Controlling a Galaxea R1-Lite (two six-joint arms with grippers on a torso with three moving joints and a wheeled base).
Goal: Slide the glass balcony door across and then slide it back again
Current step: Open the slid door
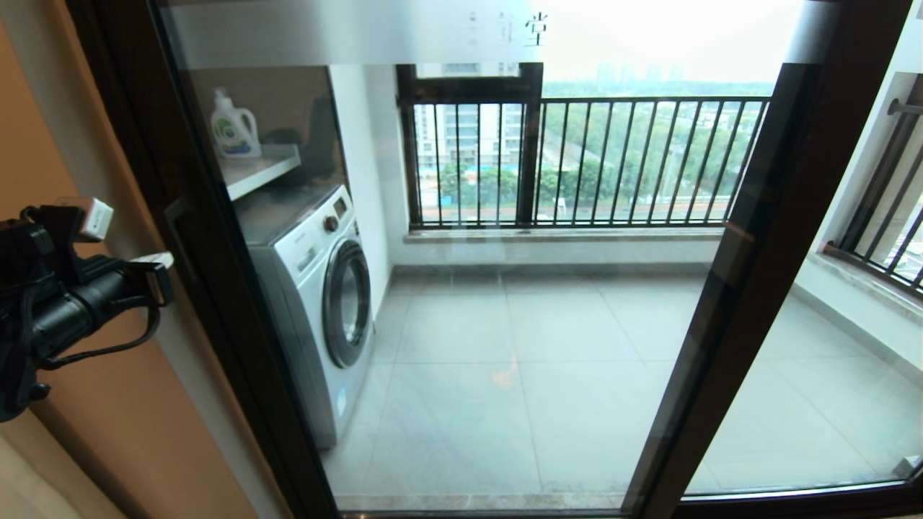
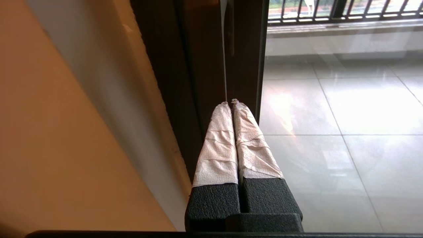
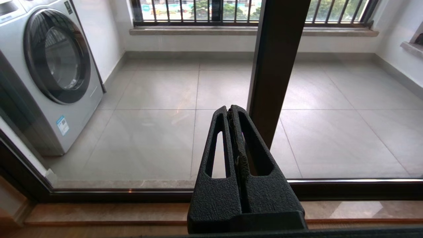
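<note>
Door (image 1: pixel 447 288) fills the head view: big clear pane in a dark frame, frosted band (image 1: pixel 360 32) with characters along the top. Its left stile (image 1: pixel 180 238) sits against the jamb by the orange wall (image 1: pixel 43 144), so it reads as fully across to the left. Right stile (image 1: pixel 757 252) runs down the right side of the view; more glass beyond it.

Left gripper (image 1: pixel 155 277) is up at mid height, just beside the left stile, pointing at it. In the left wrist view the fingers (image 2: pixel 218 142) are pressed together, tape-wrapped, holding nothing; tips (image 2: pixel 230 101) aim at the narrow seam between jamb and door frame. Contact with the frame: cannot tell. My read: closed fingers work as a single pusher or wedge at the frame edge, which would explain the placement. A dark handle-like patch (image 1: pixel 177 216) shows on the stile just above the gripper; too unclear to be sure.

Right gripper (image 3: pixel 233 112) is not in the head view. Its wrist view has it well above the floor track (image 3: pixel 330 188), fingers closed and empty, pointing at the right stile (image 3: pixel 274 66) but apart from the glass. Looks parked.

Through the glass: washer (image 1: pixel 317 303), detergent bottle (image 1: pixel 234 126) on a shelf (image 1: pixel 263 169), window bars (image 1: pixel 613 158).

Judgement: whether this is start or end of the slide cycle, cannot tell.
</note>
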